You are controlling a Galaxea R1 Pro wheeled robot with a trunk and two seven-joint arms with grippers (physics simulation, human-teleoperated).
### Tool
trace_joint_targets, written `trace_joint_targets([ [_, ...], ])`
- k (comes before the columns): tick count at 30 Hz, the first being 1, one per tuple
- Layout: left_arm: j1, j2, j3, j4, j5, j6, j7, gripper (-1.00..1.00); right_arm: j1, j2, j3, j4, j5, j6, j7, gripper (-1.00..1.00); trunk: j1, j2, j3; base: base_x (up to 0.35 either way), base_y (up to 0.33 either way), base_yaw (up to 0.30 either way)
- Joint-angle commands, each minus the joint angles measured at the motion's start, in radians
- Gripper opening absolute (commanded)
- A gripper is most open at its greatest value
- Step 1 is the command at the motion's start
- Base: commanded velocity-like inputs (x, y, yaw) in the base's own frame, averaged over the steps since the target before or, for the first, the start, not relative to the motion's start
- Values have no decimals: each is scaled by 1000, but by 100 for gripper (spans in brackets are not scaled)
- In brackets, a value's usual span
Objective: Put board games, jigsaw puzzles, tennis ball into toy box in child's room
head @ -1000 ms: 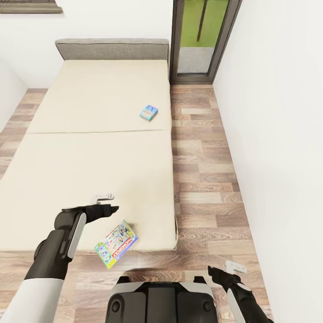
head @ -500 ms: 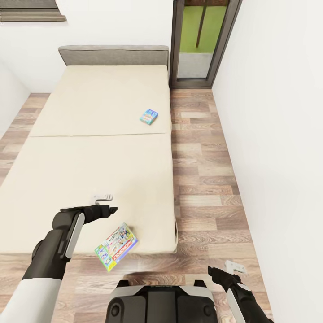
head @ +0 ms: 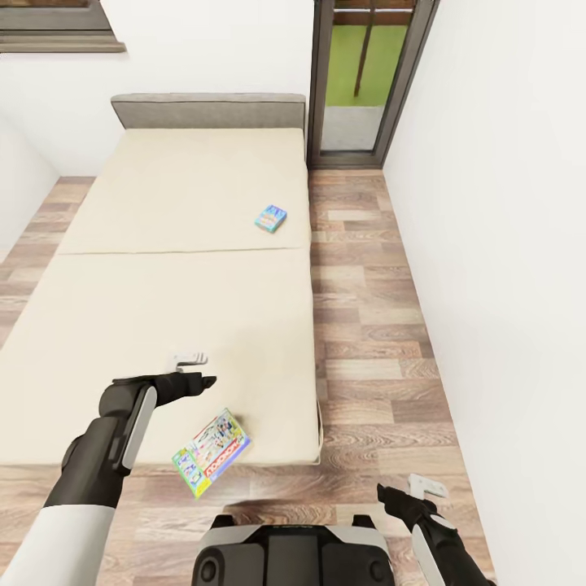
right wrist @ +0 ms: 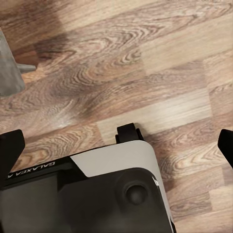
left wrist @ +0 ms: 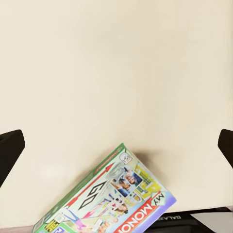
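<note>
The left pincer [head: 189, 359] hangs above the cream cover of the bed [head: 146, 309], near its foot end, with its jaws wide apart and nothing between them; in the left wrist view the two dark fingertips [left wrist: 9, 150] stand at the far edges of the picture. Just below and towards the robot lies the green-edged board game [head: 211, 452], a flat printed box set askew at the very foot edge of the bed, one corner seeming to jut out past the mattress over the wood-plank floor [head: 366, 342]. The wrist view shows the same box [left wrist: 104, 199] low in its field, off the line between the fingers.

The right pincer [head: 426, 487] is held low beside the robot's base [head: 289, 553], over the floor, its jaws likewise parted and empty.

Further up the bed, close to its right edge and well apart from both arms, sits the small blue board game [head: 270, 218]. Beyond it are the grey headboard [head: 207, 110] and the grey-framed window [head: 366, 81].

The risk lies in the near box's perch. A descent that meets its top or pushes its inner edge could tip it off the bed onto the floor, where a flat box is awkward to lift. The pincer is also not lined up with it, so closing from here would likely catch only cover.
</note>
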Motion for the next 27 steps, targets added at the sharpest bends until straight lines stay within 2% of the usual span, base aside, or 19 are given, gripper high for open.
trace_joint_targets([
  [1, -1, 0, 1, -1, 6, 6, 1, 100, 0, 0, -2, -1, -9, 5, -3, 100, 1, -2, 0, 0, 0, 0],
  [27, 0, 1, 4, 0, 7, 5, 1, 100, -1, -1, -7, 2, -9, 4, -5, 100, 1, -2, 41, 0, 0, 0],
])
